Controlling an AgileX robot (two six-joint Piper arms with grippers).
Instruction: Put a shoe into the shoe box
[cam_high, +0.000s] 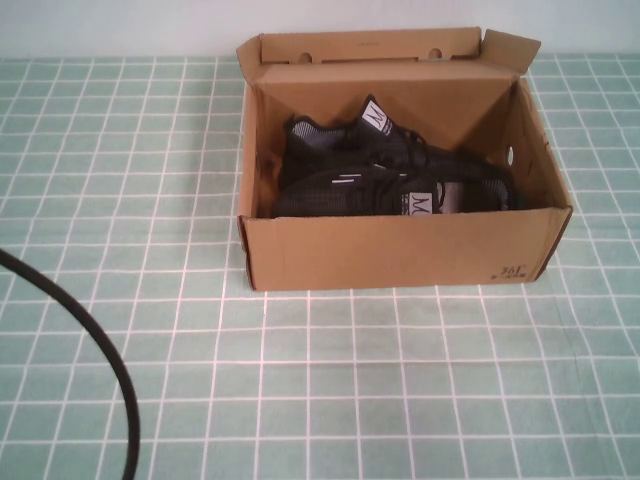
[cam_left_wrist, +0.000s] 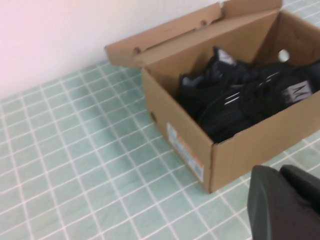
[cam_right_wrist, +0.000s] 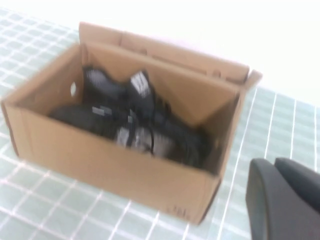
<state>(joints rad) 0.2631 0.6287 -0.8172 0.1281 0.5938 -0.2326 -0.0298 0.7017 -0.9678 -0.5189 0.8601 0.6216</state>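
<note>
Cable (cam_high: 95, 335) loops across the near-left tiles of the table (cam_high: 400, 380) in the high view, closest thing to the camera. Behind it, mid-table, sits the shoe box (cam_high: 400, 250), lid flap tipped back toward the wall.

Both sneakers look to be inside. One shoe (cam_high: 345, 195) lies along the front wall, the second shoe (cam_high: 395, 135) behind it with its white tongue label up. No shoe left out on the tiles in any view.

Step call: I read the placing as done, arms pulled back. Next move would be just holding clear or parking. If the lid needed shutting, that means reaching over the back flap, but the task doesn't ask for it.

Left gripper (cam_left_wrist: 285, 202): not in the high view. Its wrist view shows only a dark bit of it low in the frame, off the box's left end and near corner, apart from the cardboard. The jaws are pressed together.

Right gripper (cam_right_wrist: 285, 197): same story, dark bit at the frame corner, off the box's right end, not touching. Jaws are shut.

Shoes sit well apart from both grippers, down inside the box walls. Nothing visibly pinched.
</note>
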